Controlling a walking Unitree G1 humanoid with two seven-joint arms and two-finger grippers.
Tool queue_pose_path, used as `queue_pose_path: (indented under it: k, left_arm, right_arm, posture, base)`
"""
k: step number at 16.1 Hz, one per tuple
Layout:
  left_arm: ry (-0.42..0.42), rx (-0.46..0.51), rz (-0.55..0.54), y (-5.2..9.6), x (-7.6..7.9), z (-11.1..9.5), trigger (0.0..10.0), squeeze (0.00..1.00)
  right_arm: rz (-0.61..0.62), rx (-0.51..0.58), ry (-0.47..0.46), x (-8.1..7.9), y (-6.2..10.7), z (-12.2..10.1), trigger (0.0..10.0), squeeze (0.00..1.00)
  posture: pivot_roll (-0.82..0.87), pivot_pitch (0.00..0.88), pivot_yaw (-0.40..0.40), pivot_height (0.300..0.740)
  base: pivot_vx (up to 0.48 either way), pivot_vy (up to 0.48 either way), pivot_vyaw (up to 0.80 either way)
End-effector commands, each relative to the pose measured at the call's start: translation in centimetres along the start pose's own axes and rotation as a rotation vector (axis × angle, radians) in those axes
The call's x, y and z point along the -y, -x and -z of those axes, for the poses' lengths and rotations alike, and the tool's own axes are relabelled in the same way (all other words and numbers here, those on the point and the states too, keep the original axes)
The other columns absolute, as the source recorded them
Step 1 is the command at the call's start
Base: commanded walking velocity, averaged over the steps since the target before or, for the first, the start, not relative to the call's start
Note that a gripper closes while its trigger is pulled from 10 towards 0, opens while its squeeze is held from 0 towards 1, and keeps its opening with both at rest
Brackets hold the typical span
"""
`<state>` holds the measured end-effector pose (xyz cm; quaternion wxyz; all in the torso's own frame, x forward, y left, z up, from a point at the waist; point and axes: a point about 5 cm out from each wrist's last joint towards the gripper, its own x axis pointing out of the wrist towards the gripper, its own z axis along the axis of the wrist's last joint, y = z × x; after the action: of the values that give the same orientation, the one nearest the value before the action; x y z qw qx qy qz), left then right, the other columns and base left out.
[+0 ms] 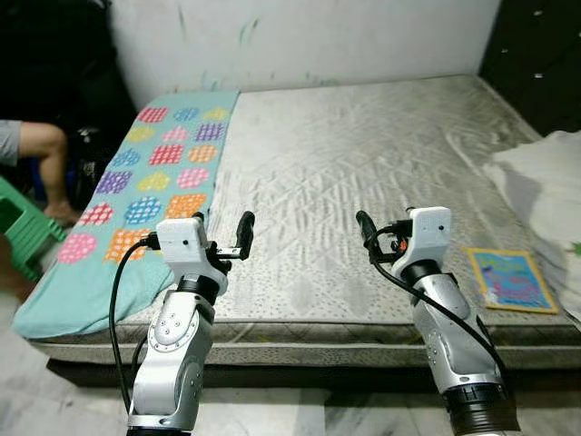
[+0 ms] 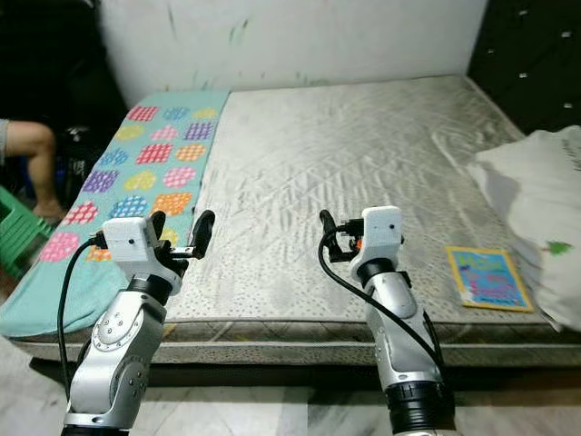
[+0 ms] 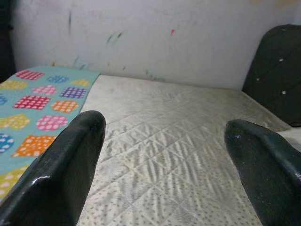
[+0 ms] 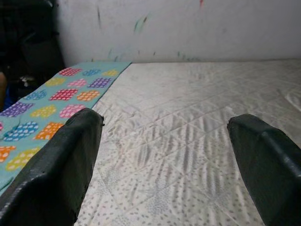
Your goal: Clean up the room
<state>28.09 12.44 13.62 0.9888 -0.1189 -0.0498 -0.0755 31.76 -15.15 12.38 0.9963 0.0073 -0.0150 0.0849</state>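
Quilted grey fabric covers the bare mattress (image 1: 363,173), stitched in a diamond pattern with fine speckles and a few shallow creases near its right side. Along the mattress's left edge lies a teal sheet (image 1: 136,209), soft and thin, printed with rounded patches of checked colour in pink, orange, purple, yellow and blue; its near end droops over the mattress edge. On the right front part of the mattress rests a flat, rectangular children's book (image 1: 511,280) with a glossy blue cover and yellow border. Just beside it, at the right edge, sits a plump white pillow (image 2: 545,195), rumpled, with a small green print. Behind the bed stands a white plastered wall (image 1: 309,36) marked with faint coloured scribbles, and a dark padded headboard (image 1: 540,54) with stud buttons fills the right corner.

Both silver arms are raised over the front edge of the mattress. The left gripper (image 1: 222,234) hovers near the sheet's inner edge, its two smooth black fingers (image 3: 66,165) spread wide and holding nothing. The right gripper (image 1: 374,234) hovers over bare quilting, well apart from the book, its fingers (image 4: 61,160) likewise wide and empty.

At the far left a person's bent leg (image 1: 45,154) shows beside a green plastic stool (image 1: 23,227).
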Motion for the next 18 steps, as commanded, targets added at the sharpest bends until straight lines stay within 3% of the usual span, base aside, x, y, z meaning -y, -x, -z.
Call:
queue_pose_path:
  k: [1,6,9,11,14,18]
  left_arm:
    - [-0.008,0.017,-0.009,0.0,-0.3,-0.4,10.0,0.0]
    - [-0.01,0.013,-0.009,0.0,-0.4,-0.4,10.0,0.0]
    - [-0.01,0.007,-0.026,-0.1,-0.5,-0.3,10.0,0.0]
    - [-0.08,-0.03,-0.065,-0.1,-1.1,0.0,10.0,0.0]
    - [-0.169,-0.122,0.018,0.8,-2.5,0.6,10.0,0.0]
    - [-0.161,-0.113,0.016,0.8,-3.0,0.5,10.0,0.0]
  right_arm:
    - [-0.017,0.017,-0.003,-0.5,-0.3,-0.4,10.0,0.0]
    - [-0.011,0.017,-0.002,-0.4,-0.3,-0.4,10.0,0.0]
    - [-0.006,0.016,-0.001,-0.3,-0.3,-0.3,10.0,0.0]
    - [-0.004,0.015,-0.002,-0.3,-0.4,-0.3,10.0,0.0]
    - [-0.004,0.015,-0.012,0.0,-0.7,-0.4,10.0,0.0]
    - [0.024,0.002,-0.028,0.4,-0.2,0.0,10.0,0.0]
  posture:
    - [-0.2,0.0,0.098,0.74]
    - [-0.2,0.0,0.102,0.74]
    - [-0.2,0.0,0.104,0.74]
    - [-0.19,0.0,0.096,0.74]
    - [-0.18,0.0,0.084,0.74]
    - [-0.18,0.0,0.082,0.74]
  base:
    - [0.33,0.0,0.0]
    - [0.317,0.0,0.0]
    - [0.0,0.0,0.0]
    - [0.0,0.0,0.0]
    - [0.0,0.0,0.0]
    - [0.0,0.0,-0.18]
